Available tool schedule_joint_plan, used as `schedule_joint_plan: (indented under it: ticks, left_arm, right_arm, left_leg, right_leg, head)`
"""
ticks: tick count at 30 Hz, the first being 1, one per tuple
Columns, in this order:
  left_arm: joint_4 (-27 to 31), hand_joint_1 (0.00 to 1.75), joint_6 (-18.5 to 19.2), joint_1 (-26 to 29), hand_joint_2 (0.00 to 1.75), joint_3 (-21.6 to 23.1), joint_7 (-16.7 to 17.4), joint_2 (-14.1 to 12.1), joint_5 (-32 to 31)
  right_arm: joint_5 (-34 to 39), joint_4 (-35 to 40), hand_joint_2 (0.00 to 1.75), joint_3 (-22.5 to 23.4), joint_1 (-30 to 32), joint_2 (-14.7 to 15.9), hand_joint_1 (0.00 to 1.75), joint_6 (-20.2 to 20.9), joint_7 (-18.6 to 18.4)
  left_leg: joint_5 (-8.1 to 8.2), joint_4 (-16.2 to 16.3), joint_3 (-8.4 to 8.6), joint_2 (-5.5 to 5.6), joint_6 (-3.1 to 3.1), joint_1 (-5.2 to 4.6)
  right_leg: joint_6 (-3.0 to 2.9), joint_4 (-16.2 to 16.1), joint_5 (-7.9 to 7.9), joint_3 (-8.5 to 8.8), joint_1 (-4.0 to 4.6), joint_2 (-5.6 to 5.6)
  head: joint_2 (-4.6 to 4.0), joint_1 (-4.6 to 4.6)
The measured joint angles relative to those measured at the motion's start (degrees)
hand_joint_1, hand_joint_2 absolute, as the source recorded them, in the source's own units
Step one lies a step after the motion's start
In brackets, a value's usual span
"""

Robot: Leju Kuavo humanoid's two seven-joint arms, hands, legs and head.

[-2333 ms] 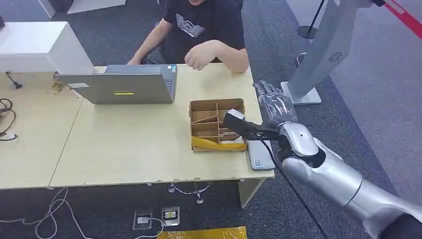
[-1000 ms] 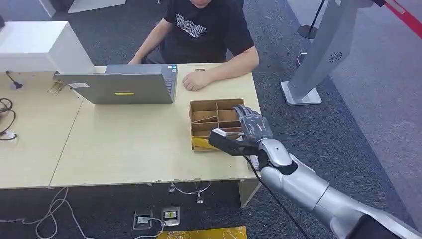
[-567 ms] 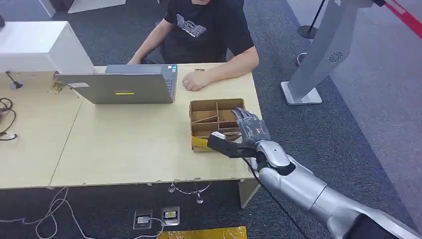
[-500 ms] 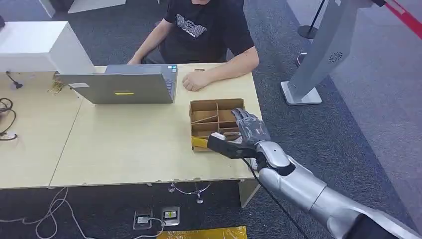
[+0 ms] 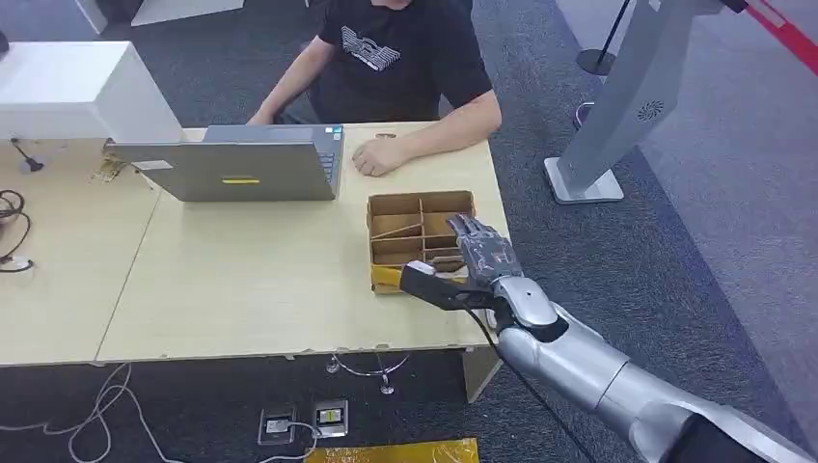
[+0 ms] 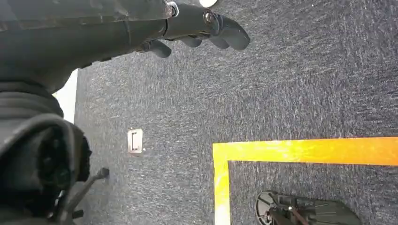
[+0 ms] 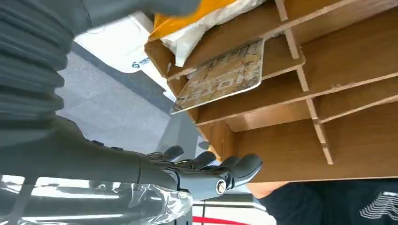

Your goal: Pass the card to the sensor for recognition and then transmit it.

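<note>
Right hand (image 5: 485,257) nearer, over table (image 5: 241,280)

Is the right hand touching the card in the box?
Apart. In the right wrist view, the card lies in a compartment of the box, and bare wood shows between it and the right hand, whose fingers hold nothing.

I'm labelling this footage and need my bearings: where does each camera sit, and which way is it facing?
Head view: high on the body, looking forward and down at the table, a seated person and the right robot hand over the cardboard box.
Left wrist view: behind the hanging left robot hand, facing carpet and yellow floor tape.
Right wrist view: behind the right robot hand, facing the box's dividers and a card.
Shared: head and right wrist views both show box and right robot hand.
</note>
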State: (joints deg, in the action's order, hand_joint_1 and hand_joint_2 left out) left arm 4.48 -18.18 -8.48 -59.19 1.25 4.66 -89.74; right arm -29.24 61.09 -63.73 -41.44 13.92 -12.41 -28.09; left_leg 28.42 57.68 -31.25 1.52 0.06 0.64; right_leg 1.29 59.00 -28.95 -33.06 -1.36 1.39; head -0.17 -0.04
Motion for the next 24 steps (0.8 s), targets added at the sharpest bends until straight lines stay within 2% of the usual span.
schedule_joint_plan:
  ticks: [24]
  left_arm:
    - [0.00, 0.00, -0.42, 0.13, 0.00, 0.00, 0.11, -0.02, 0.02]
  right_arm:
    - [0.81, -0.85, 1.75, -0.42, 0.50, -0.42, 1.75, 0.61, 0.85]
  left_leg:
    - [0.00, 0.00, 0.03, -0.01, 0.00, 0.00]
  right_leg:
    - [0.00, 0.00, 0.00, 0.01, 0.00, 0.00]
  head:
    - [0.00, 0.00]
